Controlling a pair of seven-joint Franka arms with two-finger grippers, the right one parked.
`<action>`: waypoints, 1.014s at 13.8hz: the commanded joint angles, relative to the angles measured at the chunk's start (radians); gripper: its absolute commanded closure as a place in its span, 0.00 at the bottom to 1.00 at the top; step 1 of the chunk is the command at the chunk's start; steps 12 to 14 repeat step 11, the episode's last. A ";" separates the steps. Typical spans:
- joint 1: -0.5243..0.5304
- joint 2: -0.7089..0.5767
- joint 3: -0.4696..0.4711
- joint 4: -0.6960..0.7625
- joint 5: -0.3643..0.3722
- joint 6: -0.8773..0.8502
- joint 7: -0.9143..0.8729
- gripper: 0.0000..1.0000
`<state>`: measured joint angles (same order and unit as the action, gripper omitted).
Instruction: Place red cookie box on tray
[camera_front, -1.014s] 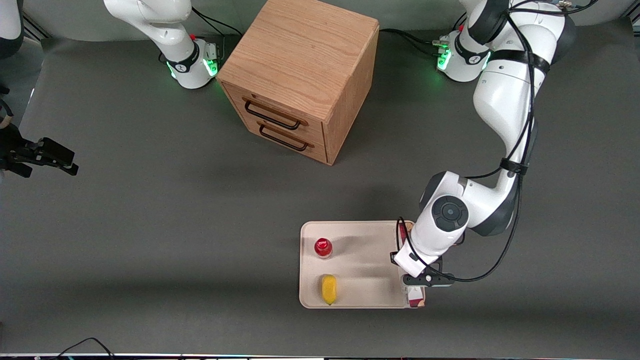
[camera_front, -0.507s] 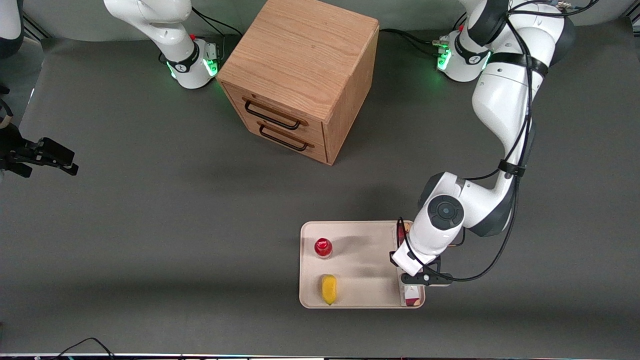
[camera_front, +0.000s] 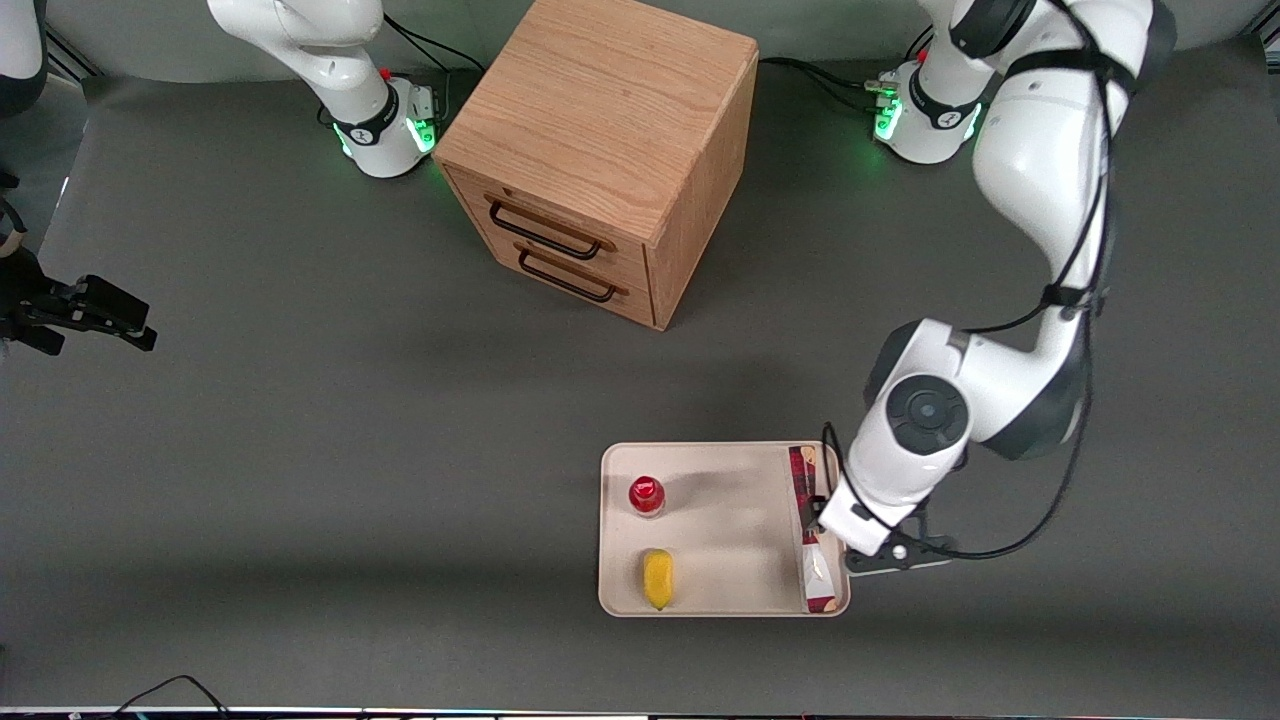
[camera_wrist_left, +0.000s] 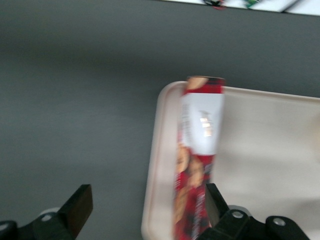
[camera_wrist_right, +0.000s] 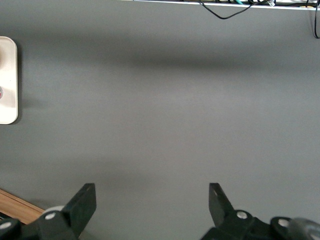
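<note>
On the tray (camera_front: 700, 560), a red-capped bottle (camera_front: 646, 494) sits at ten o'clock and a yellow fruit (camera_front: 657, 578) at seven. The red cookie box (camera_front: 812, 540) lies along its three-o'clock rim. The gripper (camera_wrist_left: 145, 210) hovers alongside, fingers spread, holding nothing. Likely light, stiff, crushable: pinch mid-length across the narrow faces.

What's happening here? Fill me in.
The left arm has the job of putting the red cookie box on the tray. The box lies flat along the tray's edge nearest the working arm, beside a yellow item and a red-capped bottle. The gripper is open, hovering over that tray edge with nothing in it.
</note>
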<state>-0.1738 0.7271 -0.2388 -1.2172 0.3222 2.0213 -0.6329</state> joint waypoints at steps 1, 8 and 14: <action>0.071 -0.135 0.001 -0.038 -0.050 -0.120 0.132 0.00; 0.117 -0.323 0.165 -0.041 -0.248 -0.295 0.570 0.00; 0.111 -0.360 0.243 -0.041 -0.316 -0.383 0.683 0.00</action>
